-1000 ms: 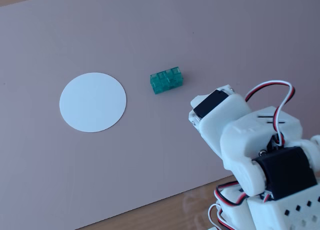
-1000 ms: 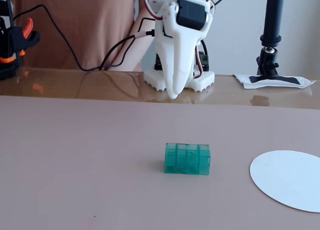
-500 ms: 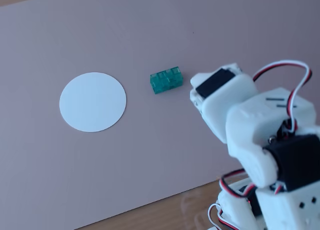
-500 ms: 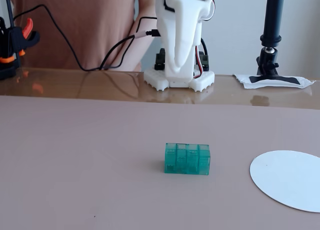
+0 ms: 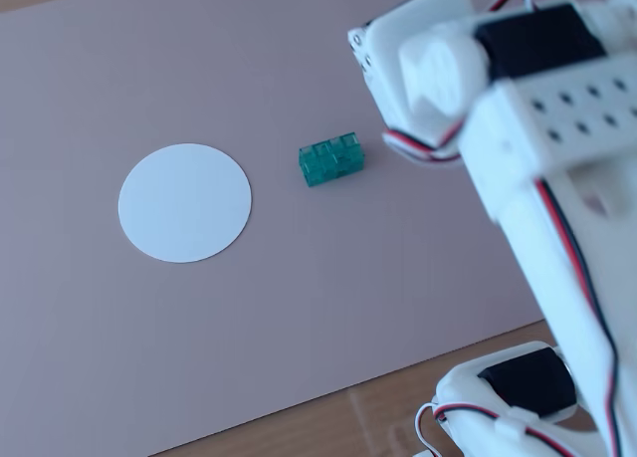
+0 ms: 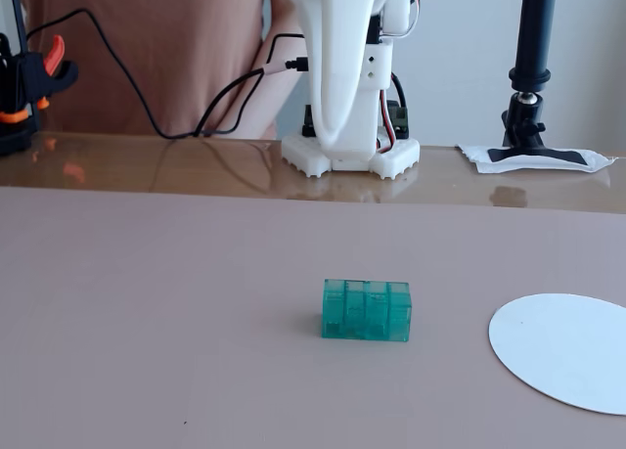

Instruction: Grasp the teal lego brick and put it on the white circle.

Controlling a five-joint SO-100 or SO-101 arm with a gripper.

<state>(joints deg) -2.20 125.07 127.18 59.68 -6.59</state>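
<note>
- Gripper: it is clenched. The white arm [image 6: 337, 67] shows, raised above its base [image 6: 350, 156].
- In a fixed view the arm's upper links [image 5: 518, 109] sit blurred in the foreground, right of the teal lego brick [image 5: 331, 159] and well clear of it.
- The brick rests on the pinkish-brown mat [image 5: 299, 308], nothing touching it, long side flat on the surface.
- Relative to the brick: the white circle [image 5: 185, 202] lies near it on the mat, left of it in that same fixed view, with a clear strip of mat between the two.
- In another fixed view the brick [image 6: 367, 310] is mid-mat and the white circle [image 6: 567, 351] is to its right, cut off by the frame edge.
- Behind the brick there: the arm base at the mat's far edge, a black camera stand [image 6: 533, 77] further right, an orange-handled clamp [image 6: 29, 87] far left, a person's torso in a tan shirt [image 6: 156, 48] behind the table.
</note>
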